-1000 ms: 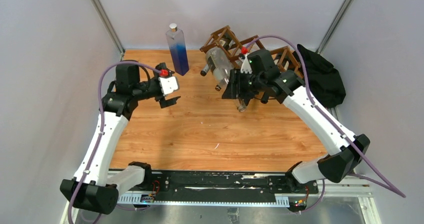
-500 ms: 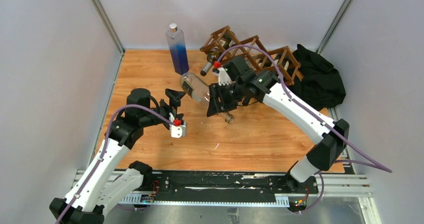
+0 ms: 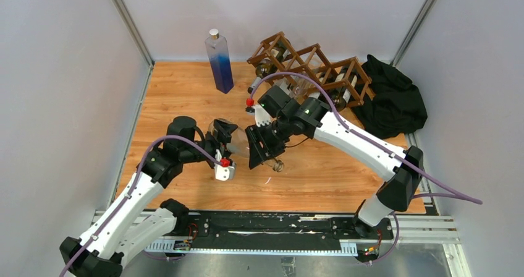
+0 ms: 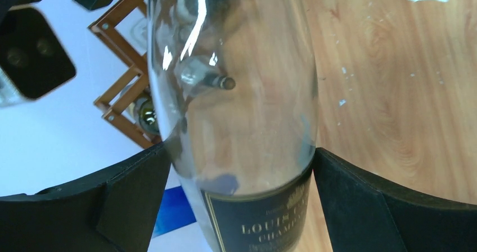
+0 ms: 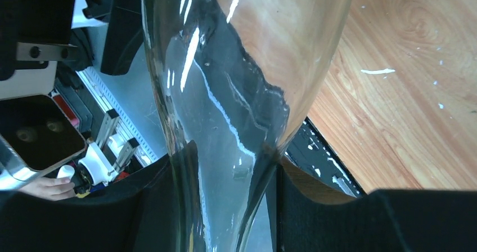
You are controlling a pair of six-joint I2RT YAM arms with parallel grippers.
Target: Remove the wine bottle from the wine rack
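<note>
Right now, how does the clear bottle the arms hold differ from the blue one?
The clear bottle is colourless and round; the blue bottle is tinted and square-sided. The clear bottle hangs sideways between the left claw and right claw; the blue bottle stands upright alone. Both are off the rack.

This is a robotics lab test cell, not a home or a shop. Plain pale panel walls [image 3: 62, 104] close the workspace on three sides, held by bare aluminium posts [image 3: 126, 20] at the back corners. The wooden table [image 3: 179, 91] serves as a bench top. A black mounting rail [image 3: 272, 221] runs along its near edge, where the left arm [image 3: 123, 203] and the right arm [image 3: 364, 141] are bolted (a purple cable [image 3: 460, 198] trails loose from each). A black camera module [image 4: 34, 52] sits on each wrist. A wine rack [image 3: 309, 57], a tall blue bottle [image 3: 219, 60] and a heap of black cloth [image 3: 392, 98] stand about like props.
</note>
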